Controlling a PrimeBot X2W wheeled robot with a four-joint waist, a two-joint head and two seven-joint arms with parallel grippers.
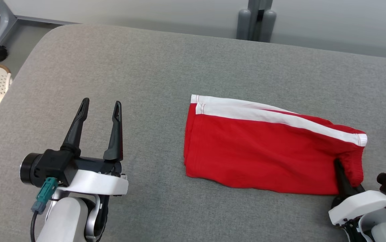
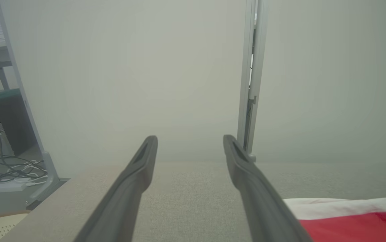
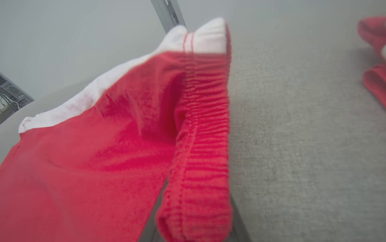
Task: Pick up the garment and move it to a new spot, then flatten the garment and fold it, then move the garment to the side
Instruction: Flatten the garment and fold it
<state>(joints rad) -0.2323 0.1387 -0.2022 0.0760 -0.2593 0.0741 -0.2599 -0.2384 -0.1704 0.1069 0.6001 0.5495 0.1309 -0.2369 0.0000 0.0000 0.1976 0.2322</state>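
The red shorts (image 1: 263,158) lie folded flat on the grey table (image 1: 146,67), right of centre, with a white stripe along the far edge. The right gripper (image 1: 339,166) pinches their waistband at the near right corner. The left gripper (image 1: 100,107) hovers well to the left, fingers apart.

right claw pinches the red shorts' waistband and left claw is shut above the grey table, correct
No: the left claw is open, fingers spread above the grey table, per the head view. The right claw does pinch the waistband of the red shorts.
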